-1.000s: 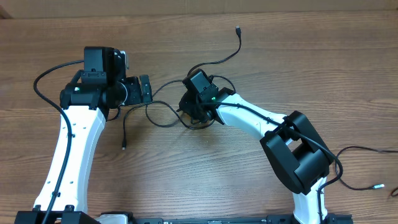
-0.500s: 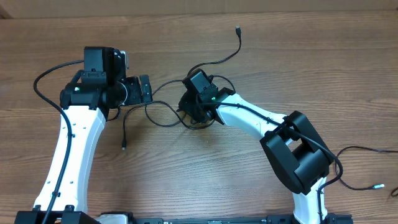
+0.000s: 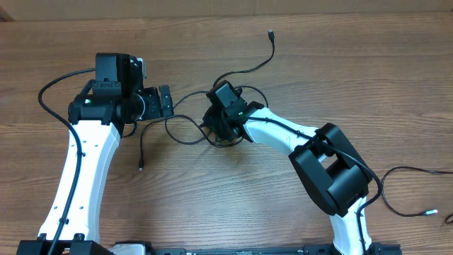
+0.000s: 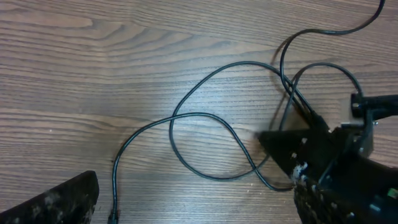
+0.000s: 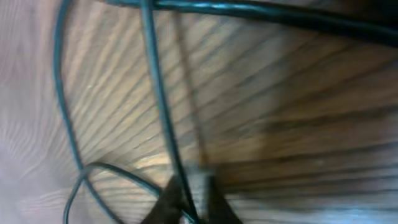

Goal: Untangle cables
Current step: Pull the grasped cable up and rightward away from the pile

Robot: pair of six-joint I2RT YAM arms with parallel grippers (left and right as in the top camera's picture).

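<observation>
The cables are thin black cords spread in loose loops at the table's middle. One plug end lies far back and another lies toward the front left. My right gripper is pressed down into the tangle. In the right wrist view its fingertips stand close together with one cable strand running between them. My left gripper hovers open just left of the loops. In the left wrist view a loop lies ahead of it, with nothing between its fingers.
The table is bare brown wood. Another thin black cord with a light tip lies at the front right beside the right arm's base. A thick arm wire loops out left of the left arm.
The right arm's elbow has shifted slightly left while its gripper stays in the tangle. The left arm and the cable loops have not visibly moved.
</observation>
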